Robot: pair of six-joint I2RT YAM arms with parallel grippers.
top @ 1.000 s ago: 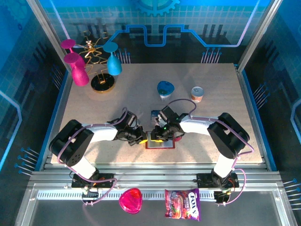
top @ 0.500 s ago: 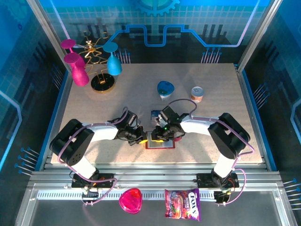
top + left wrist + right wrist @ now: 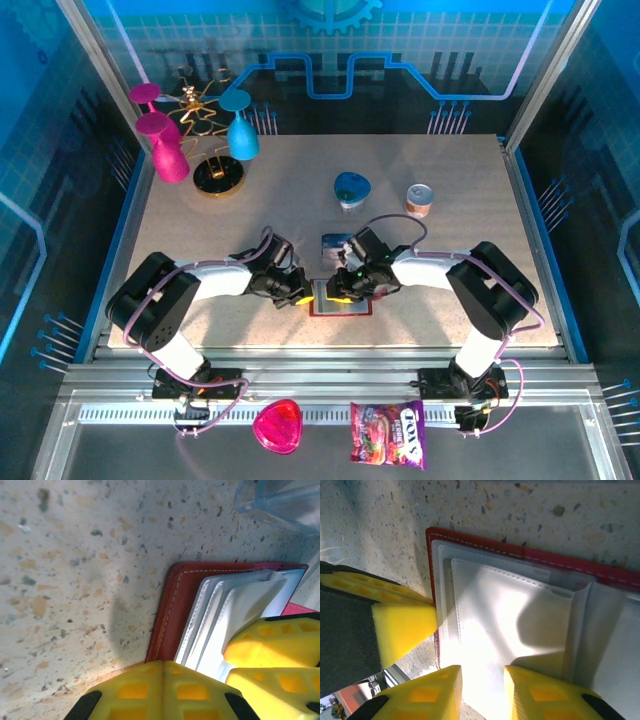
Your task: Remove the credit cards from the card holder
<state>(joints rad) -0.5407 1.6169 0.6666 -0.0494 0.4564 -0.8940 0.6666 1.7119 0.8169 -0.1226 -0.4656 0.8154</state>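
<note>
Currently: extraction step in hand; by my reading no card is out of the pockets yet

Top external: the card holder (image 3: 341, 303) lies open and flat on the table (image 3: 450, 200), about the middle of the near edge. The left gripper (image 3: 301, 295) sits at its left edge and the right gripper (image 3: 343, 288) over its far-left part. The two nearly meet above it.

Left wrist: the left gripper (image 3: 162, 666) has its yellow fingers pressed together with nothing visible between them, tips touching the left edge of the card holder (image 3: 167, 610). This reads as a hold-down, though I cannot tell whether a sliver of cover is nipped. The right arm's fingers (image 3: 265, 647) rest on the pale pockets (image 3: 235, 605). A clear plastic piece (image 3: 280, 500) sits beyond the holder, apart from it.

Right wrist: the right gripper (image 3: 482, 672) stands part-way open with a narrow gap, tips at the edge of the pale pockets (image 3: 510, 610). Nothing is seen clamped. No coloured face of the credit cards can be made out; presumably they are hidden inside the pockets.

Next move (judgement): with the cover pinned by the left, the right fingers must find a card edge at a pocket mouth, close on that alone and draw it out flat along the pocket. Risks are pinching pocket fabric instead, or dragging the whole holder
</note>
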